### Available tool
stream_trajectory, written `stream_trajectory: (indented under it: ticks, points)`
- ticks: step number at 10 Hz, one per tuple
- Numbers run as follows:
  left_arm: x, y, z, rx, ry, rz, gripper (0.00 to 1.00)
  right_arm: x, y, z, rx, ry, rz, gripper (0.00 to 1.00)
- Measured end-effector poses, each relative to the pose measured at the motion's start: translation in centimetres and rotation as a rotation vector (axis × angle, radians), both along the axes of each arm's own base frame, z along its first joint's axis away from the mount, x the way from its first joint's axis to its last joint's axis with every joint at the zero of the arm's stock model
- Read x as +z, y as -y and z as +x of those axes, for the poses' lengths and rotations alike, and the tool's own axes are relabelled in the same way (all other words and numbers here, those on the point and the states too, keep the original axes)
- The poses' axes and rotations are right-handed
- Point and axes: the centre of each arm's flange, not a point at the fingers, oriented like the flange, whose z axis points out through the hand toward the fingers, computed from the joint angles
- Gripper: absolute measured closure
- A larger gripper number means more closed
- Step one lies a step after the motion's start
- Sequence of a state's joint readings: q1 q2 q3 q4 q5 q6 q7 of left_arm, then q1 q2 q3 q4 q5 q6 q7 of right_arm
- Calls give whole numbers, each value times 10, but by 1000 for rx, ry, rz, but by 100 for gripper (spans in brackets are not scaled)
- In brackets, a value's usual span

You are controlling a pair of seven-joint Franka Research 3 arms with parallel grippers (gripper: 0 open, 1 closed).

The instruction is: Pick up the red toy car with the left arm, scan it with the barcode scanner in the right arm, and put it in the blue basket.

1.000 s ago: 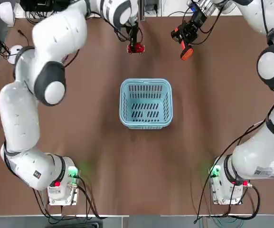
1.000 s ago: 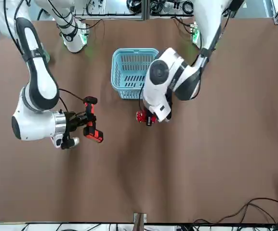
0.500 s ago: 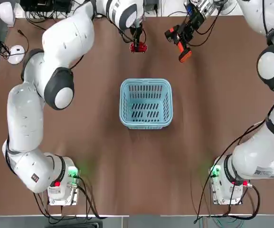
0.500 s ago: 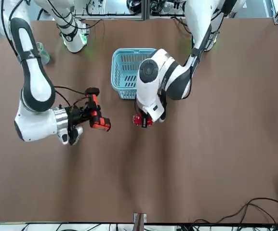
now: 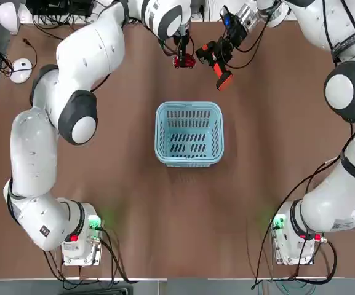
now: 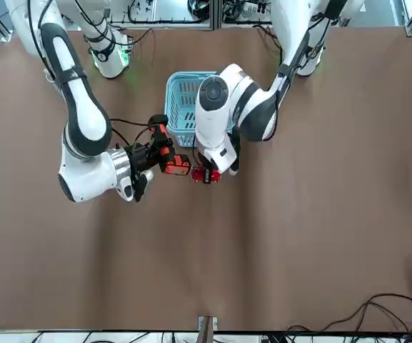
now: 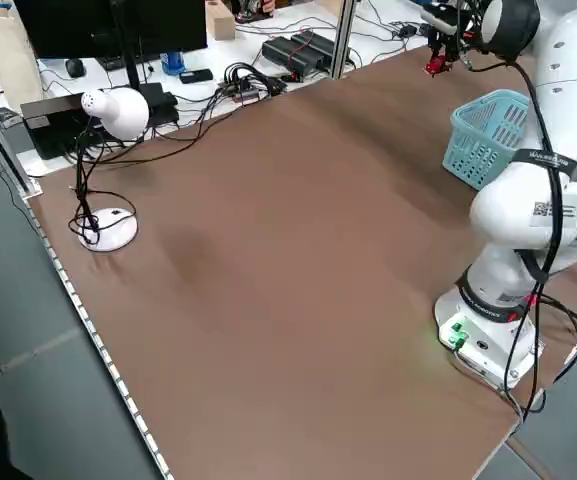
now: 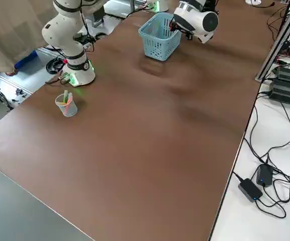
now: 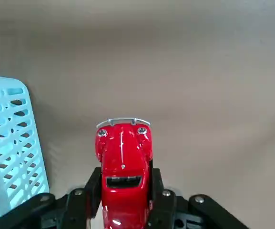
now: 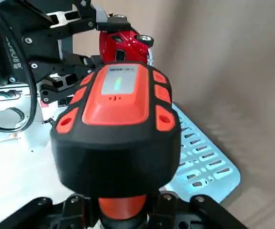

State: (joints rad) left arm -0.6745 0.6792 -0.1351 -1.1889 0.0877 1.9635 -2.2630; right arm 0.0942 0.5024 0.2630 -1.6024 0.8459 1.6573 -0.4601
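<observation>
Top: left claw pinching car beyond basket; right claw clamped on scanner, just beside car.
Front: car w/ scanner close alongside, above table.
Left wrist: car squeezed btwn fingers, basket off to one side.

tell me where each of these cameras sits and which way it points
Top: overhead, looking down; both bases at bottom, blue basket central.
Front: across the table, facing the robot; right claw holds the barcode scanner beside the left claw.
Left side: raised, diagonal; left arm's base near.
Right side: raised, diagonal; cup near.
Left wrist: on its claw, gripping the red toy car.
Right wrist: behind the scanner.
Both wrist views share car and basket.
</observation>
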Motion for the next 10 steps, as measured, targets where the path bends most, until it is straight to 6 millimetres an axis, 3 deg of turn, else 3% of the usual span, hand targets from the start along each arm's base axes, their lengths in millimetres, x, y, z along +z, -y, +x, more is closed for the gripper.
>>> stream_trajectory:
  ticks: [3, 6, 10]
  points:
    - [1, 0, 1, 1, 2, -1, 56, -2, 8, 3, -6, 6, 2, 67]
    - [3, 2, -1, -3, 2, -6, 56, -18, 14, -2, 7, 11, 7, 67]
    - [5, 3, -1, -4, 3, -8, 56, -30, 38, 1, -5, 4, 10, 67]
